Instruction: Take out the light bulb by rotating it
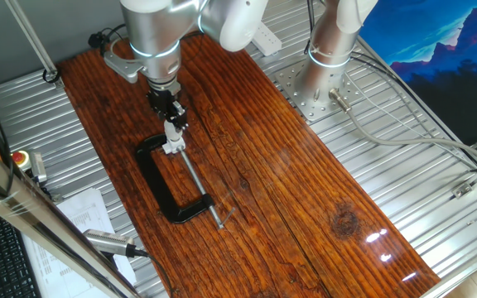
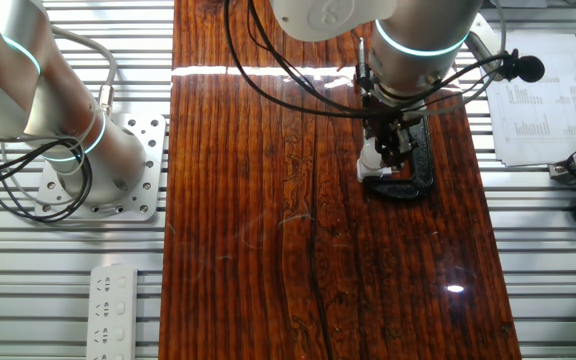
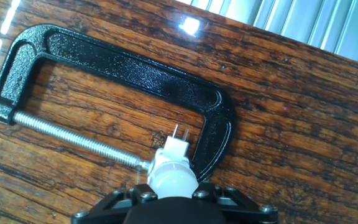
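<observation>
Fingers [image 1: 172,118] closed around the light bulb [image 3: 172,180], low over the wooden counter [image 1: 305,190]. Bulb sits at the bottom centre of the hand view, on a small white socket block [image 3: 175,148] with two thin pins. Block held in a black C-clamp [image 3: 123,68], against the tip of its steel screw [image 3: 73,138].

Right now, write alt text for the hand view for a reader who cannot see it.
A whitish light bulb sits between the gripper fingers at the bottom edge, with a small white socket and two thin pins just beyond it. A black C-clamp lies flat on the wooden table, its steel screw running toward the socket.
</observation>
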`<move>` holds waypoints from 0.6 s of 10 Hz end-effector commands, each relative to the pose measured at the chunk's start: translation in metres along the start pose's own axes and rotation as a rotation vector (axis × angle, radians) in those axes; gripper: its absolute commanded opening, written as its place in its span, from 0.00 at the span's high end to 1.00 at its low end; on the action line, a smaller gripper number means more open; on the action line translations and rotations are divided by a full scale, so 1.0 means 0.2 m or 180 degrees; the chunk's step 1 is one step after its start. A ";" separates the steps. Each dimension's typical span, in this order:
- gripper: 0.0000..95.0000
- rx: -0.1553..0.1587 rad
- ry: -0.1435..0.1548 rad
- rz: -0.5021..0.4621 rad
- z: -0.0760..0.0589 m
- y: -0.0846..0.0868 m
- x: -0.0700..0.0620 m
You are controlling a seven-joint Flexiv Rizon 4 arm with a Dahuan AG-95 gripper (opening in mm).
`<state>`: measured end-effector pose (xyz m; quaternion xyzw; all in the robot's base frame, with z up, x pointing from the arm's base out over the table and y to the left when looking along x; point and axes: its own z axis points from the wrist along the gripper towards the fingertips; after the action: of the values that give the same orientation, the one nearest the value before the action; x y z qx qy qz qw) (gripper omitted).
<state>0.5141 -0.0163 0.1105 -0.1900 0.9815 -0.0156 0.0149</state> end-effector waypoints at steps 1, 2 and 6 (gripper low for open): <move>0.60 -0.0010 0.0003 0.0014 0.00 -0.01 0.00; 0.80 -0.0017 0.0001 0.0010 0.00 -0.01 0.00; 1.00 -0.0029 0.0029 -0.0122 0.00 0.00 -0.02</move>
<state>0.5173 -0.0145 0.1101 -0.2066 0.9783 -0.0122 0.0107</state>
